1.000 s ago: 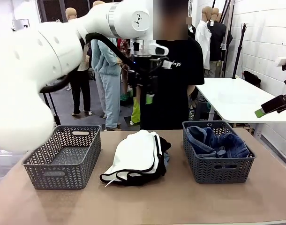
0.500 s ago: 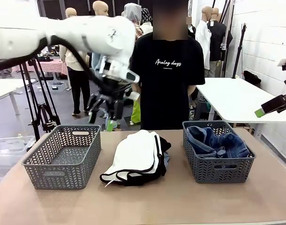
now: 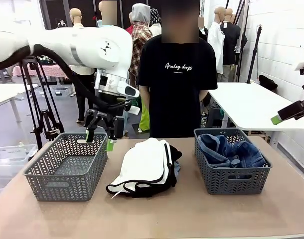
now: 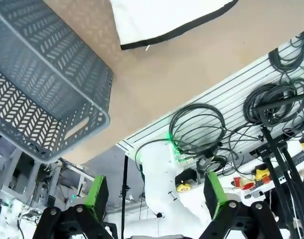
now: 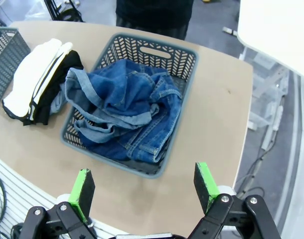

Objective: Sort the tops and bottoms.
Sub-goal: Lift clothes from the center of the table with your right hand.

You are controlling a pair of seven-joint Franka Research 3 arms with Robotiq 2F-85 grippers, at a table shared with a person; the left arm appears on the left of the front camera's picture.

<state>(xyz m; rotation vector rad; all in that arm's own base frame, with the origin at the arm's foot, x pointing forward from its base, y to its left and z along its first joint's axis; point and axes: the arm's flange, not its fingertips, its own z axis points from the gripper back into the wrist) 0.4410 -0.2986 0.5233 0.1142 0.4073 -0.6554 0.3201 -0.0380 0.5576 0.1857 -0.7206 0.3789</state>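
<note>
Left end effector (image 3: 98, 140) lowered, apparently over basket (image 3: 67, 185)

Both sets of jaws spread wide.
Left gripper (image 3: 98, 140) points down, far left; right gripper (image 5: 144, 189) high at right.

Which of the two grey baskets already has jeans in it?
The right basket: blue denim fills it, while the left basket shows a bare mesh floor.
</note>
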